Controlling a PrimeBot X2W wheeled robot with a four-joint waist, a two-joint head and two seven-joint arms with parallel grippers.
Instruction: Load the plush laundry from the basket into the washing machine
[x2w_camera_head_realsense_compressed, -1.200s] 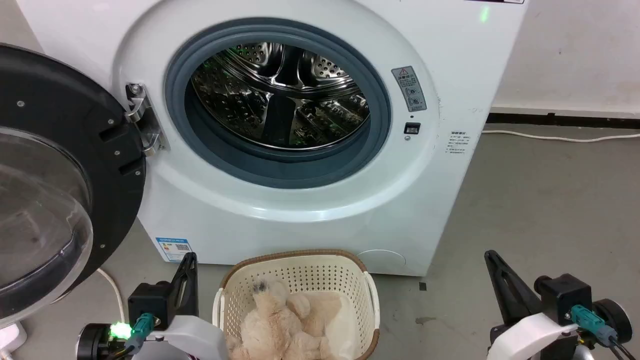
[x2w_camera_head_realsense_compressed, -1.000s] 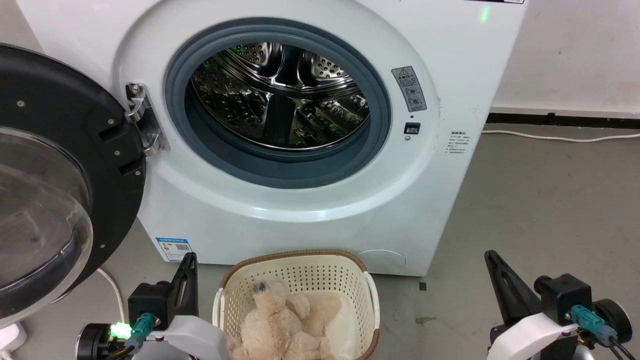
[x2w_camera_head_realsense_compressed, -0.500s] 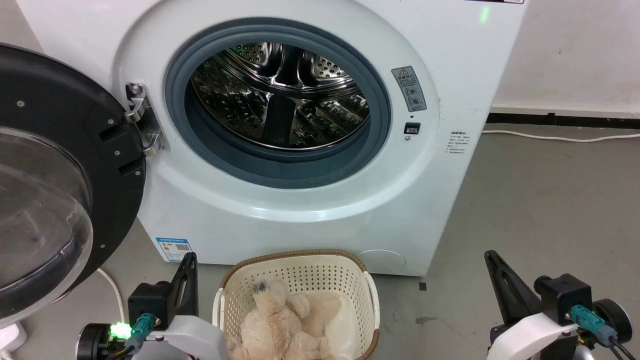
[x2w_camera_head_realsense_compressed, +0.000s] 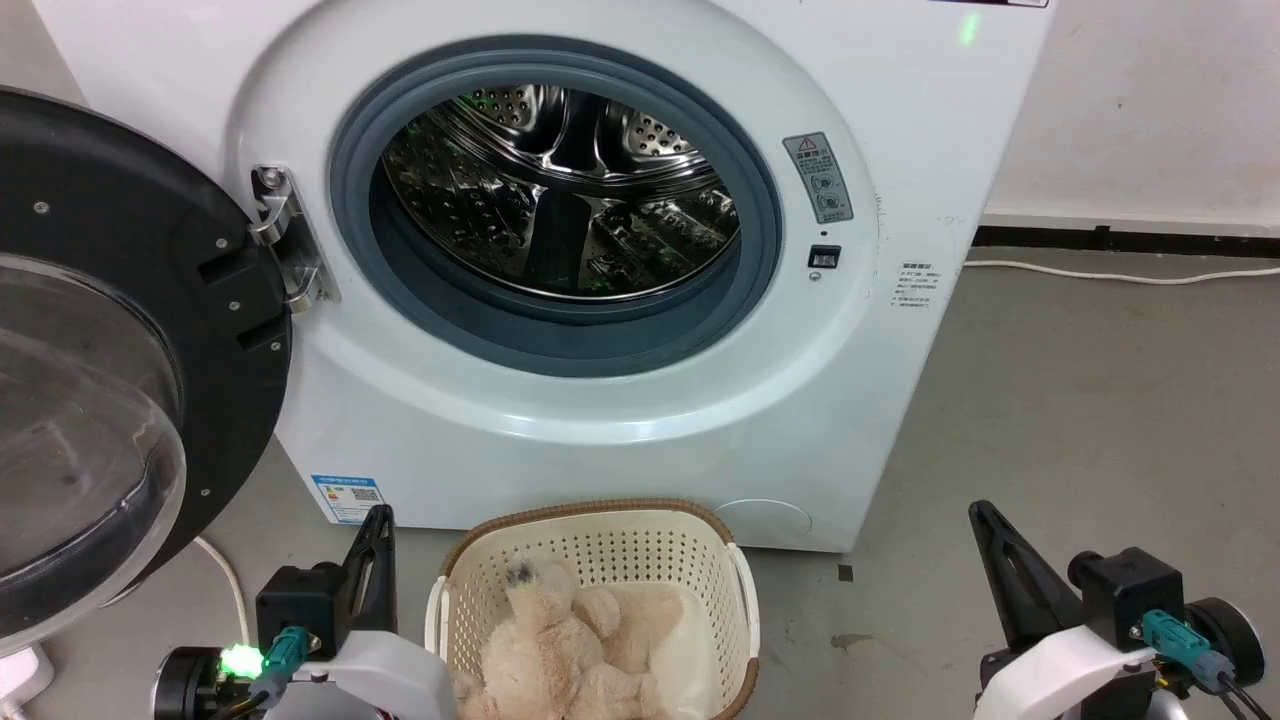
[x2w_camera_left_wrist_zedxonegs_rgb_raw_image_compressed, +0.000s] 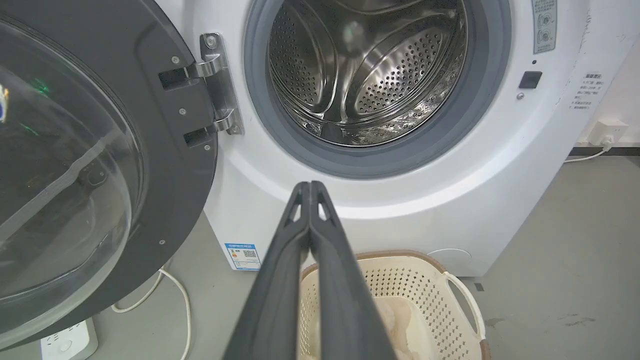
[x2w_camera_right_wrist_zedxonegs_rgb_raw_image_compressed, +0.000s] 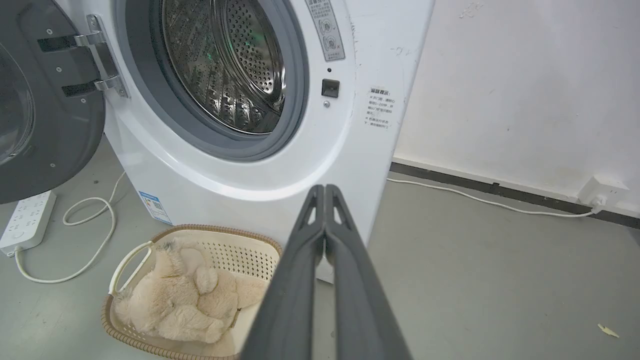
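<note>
Nothing has moved over the last sec, so no pick has begun. Fluffy beige-tan plush toy (x2w_camera_head_realsense_compressed: 570, 640) lies in the cream perforated plastic basket w/ brown rim (x2w_camera_head_realsense_compressed: 590, 508), just in front of the white front-loading washing machine (x2w_camera_head_realsense_compressed: 900, 400). Its black-rimmed door (x2w_camera_head_realsense_compressed: 100, 200) is open and the steel drum (x2w_camera_head_realsense_compressed: 560, 190) is apparently empty. Left gripper (x2w_camera_head_realsense_compressed: 380, 515) is clenched on nothing, just beside the basket. Right gripper (x2w_camera_head_realsense_compressed: 978, 510) is likewise clenched, well apart.

You are in a bare utility room set up for laundry. Identify it by these features:

- A front-loading washing machine (x2w_camera_head_realsense_compressed: 620, 440) stands on a grey concrete floor (x2w_camera_head_realsense_compressed: 1080, 420).
- A plain white wall (x2w_camera_right_wrist_zedxonegs_rgb_raw_image_compressed: 525, 75) carries a black skirting (x2w_camera_head_realsense_compressed: 1130, 241) and a wall socket (x2w_camera_right_wrist_zedxonegs_rgb_raw_image_compressed: 600, 189).
- A power strip (x2w_camera_right_wrist_zedxonegs_rgb_raw_image_compressed: 27, 220) lies loose on the floor.
- A laundry basket (x2w_camera_head_realsense_compressed: 590, 507) sits just before the machine.
</note>
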